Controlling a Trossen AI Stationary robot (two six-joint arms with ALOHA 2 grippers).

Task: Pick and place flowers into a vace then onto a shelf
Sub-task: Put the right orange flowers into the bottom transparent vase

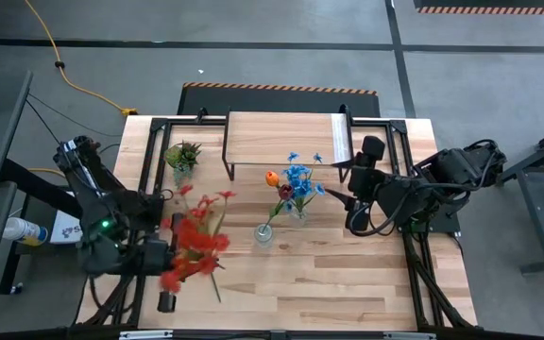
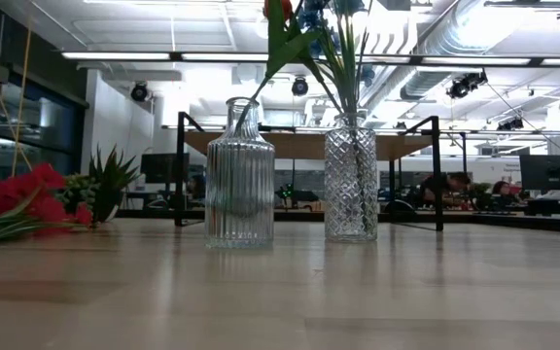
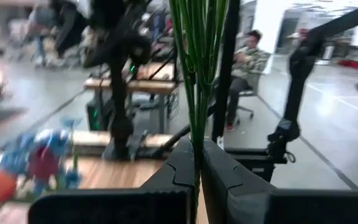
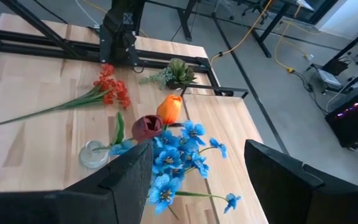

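Left gripper (image 3: 197, 180): we have it pinched on the green stems of the red bunch (image 1: 195, 247), low on the stems so the blooms hang free for carrying, at the table's left side.
Right gripper (image 4: 194, 180): ours stands spread and empty just right of the vases, above the blue blooms.
Ribbed vase (image 2: 240, 173): it holds the orange tulip (image 4: 170, 108) and maroon tulip (image 4: 146, 127), leaning.
Cut-glass vase (image 2: 351, 183): upright just beside it, carrying the blue bunch (image 1: 299, 178).
Shelf (image 1: 281, 138): behind the vases; we judge nothing stands on it yet.
Red bunch, look: many small red blooms on thin stems, likely floppy.
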